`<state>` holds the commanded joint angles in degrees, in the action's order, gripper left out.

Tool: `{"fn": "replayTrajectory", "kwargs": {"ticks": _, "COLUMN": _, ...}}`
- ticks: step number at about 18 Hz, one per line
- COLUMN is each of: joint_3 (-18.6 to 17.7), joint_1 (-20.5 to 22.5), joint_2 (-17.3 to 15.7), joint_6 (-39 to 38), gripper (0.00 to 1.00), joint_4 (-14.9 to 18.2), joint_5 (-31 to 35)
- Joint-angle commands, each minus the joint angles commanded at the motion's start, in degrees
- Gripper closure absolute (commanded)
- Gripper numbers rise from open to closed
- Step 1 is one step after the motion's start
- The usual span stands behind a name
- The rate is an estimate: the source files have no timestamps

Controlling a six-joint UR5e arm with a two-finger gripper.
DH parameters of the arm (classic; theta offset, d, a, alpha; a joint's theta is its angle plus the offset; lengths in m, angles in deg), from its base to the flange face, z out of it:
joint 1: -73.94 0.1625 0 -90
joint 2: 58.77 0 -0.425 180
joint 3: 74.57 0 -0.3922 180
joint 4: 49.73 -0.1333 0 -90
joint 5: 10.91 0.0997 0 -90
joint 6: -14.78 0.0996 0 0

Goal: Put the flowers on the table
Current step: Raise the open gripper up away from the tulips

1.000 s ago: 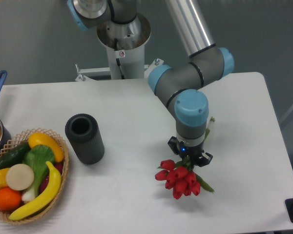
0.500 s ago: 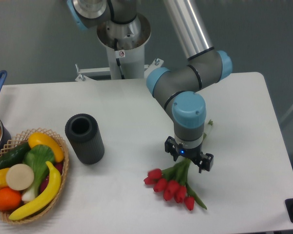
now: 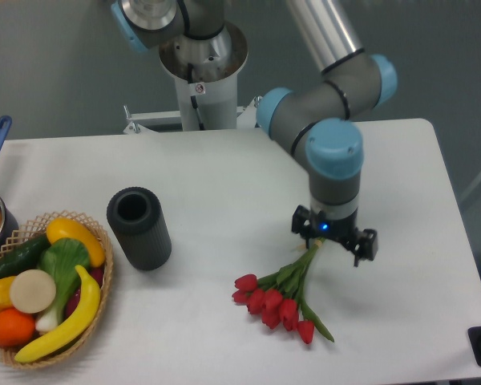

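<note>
Flowers (image 3: 279, 296) lay flat on the table (image 3: 224, 184) | gripper (image 3: 334, 243) spread above stems, apparently released

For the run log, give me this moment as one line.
flowers: lying on table | gripper: open over stem ends | phase: releasing

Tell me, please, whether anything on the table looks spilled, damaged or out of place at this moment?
Nothing stands out. The flowers lie flat on the table below the gripper, the black cylinder stands upright, and the basket holds its fruit and vegetables with nothing spilled.
</note>
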<state>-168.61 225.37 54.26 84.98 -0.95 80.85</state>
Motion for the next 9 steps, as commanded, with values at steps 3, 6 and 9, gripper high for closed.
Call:
{"fn": "replayTrajectory", "kwargs": {"ticks": 3, "joint_3": 0.09, "joint_1": 0.97, "joint_2": 0.00, "joint_6": 1.52, "gripper": 0.00, "joint_4": -0.09, "joint_5": 0.00}}
{"fn": "replayTrajectory", "kwargs": {"ticks": 6, "joint_3": 0.00, "joint_1": 1.59, "joint_2": 0.00, "joint_6": 2.83, "gripper": 0.00, "joint_4": 0.00, "joint_5": -0.35}}
{"fn": "replayTrajectory", "kwargs": {"ticks": 9, "joint_3": -0.52, "joint_1": 1.59, "joint_2": -0.09, "joint_6": 4.33, "gripper": 0.00, "joint_4": 0.00, "joint_5": -0.44}}
